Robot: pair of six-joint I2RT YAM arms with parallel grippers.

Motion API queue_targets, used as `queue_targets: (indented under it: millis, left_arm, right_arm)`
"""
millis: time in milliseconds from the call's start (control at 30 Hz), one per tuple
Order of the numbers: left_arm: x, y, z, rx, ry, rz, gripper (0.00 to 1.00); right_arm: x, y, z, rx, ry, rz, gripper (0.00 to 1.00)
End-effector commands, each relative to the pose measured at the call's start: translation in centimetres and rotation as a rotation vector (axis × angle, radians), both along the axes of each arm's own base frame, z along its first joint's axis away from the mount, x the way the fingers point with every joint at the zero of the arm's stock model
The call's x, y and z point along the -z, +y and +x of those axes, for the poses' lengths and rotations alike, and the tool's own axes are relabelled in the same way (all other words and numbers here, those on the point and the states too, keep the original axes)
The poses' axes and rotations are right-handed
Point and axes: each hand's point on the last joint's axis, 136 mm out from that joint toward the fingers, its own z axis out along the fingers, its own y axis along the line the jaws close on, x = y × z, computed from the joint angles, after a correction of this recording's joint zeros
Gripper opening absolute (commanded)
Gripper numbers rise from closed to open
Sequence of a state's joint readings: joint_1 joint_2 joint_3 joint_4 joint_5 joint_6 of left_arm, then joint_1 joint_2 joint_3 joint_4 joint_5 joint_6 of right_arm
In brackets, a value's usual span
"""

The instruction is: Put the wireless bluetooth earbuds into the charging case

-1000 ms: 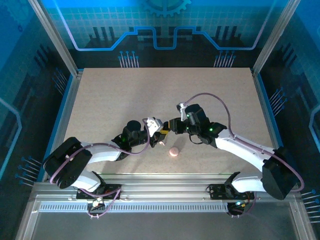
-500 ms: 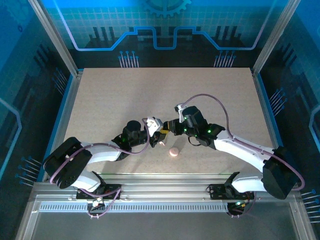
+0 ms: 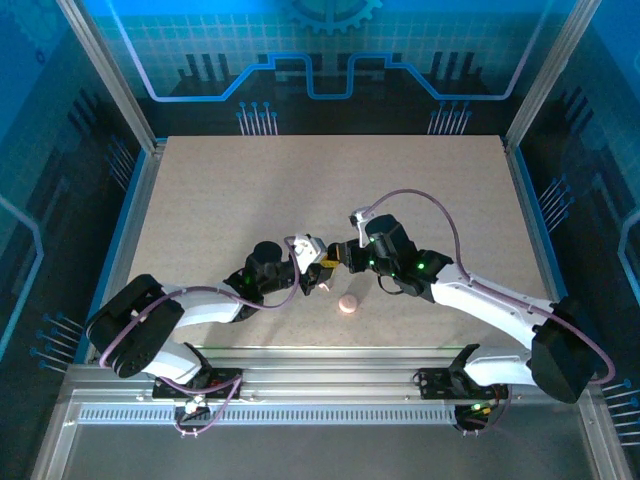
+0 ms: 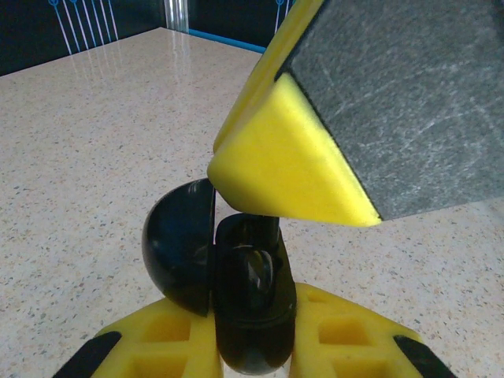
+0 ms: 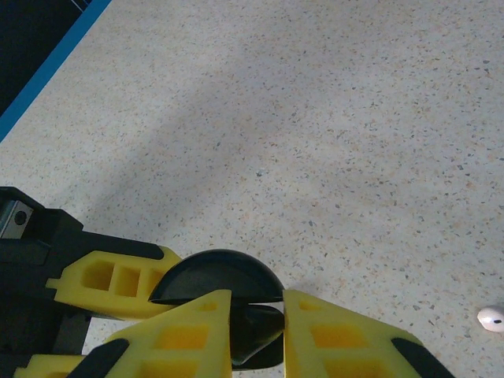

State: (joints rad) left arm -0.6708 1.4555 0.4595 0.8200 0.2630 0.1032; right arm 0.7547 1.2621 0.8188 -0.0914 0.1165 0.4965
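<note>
The black charging case (image 4: 252,331) stands upright between the yellow fingers of my left gripper (image 4: 250,311), which is shut on it. Its round lid (image 4: 177,248) hangs open to the left. My right gripper (image 5: 258,303) comes down onto the case's open top, shut on a small black earbud (image 5: 256,331). Only the earbud's dark stem (image 4: 260,228) shows under the right gripper's fingertip (image 4: 291,169). In the top view the left gripper (image 3: 322,270) and the right gripper (image 3: 338,258) meet tip to tip at the table's middle front.
A pale earbud (image 5: 490,316) lies loose on the table just in front of the grippers. A round pink case (image 3: 347,303) sits just in front of them. The speckled table (image 3: 250,190) stretches bare behind, framed by metal rails.
The right arm has edged slightly left toward the left gripper. The left arm and the case have stayed where they were.
</note>
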Motion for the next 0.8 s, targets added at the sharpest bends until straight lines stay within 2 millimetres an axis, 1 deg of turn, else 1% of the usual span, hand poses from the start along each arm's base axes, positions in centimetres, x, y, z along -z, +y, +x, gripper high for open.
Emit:
queue_targets:
  millis: [0, 300, 767]
  left_arm:
    - [-2.7, -0.4, -0.1, 0.015, -0.060, -0.060, 0.15]
    - [-2.9, -0.2, -0.1, 0.006, -0.068, -0.063, 0.15]
    - [-2.9, -0.1, -0.3, 0.009, -0.072, -0.063, 0.15]
  right_arm:
    - [1.0, 0.5, -1.0, -0.036, 0.009, -0.025, 0.20]
    - [1.3, 1.2, -1.5, -0.067, 0.012, -0.025, 0.21]
    - [1.0, 2.0, -1.9, -0.099, 0.017, 0.022, 0.26]
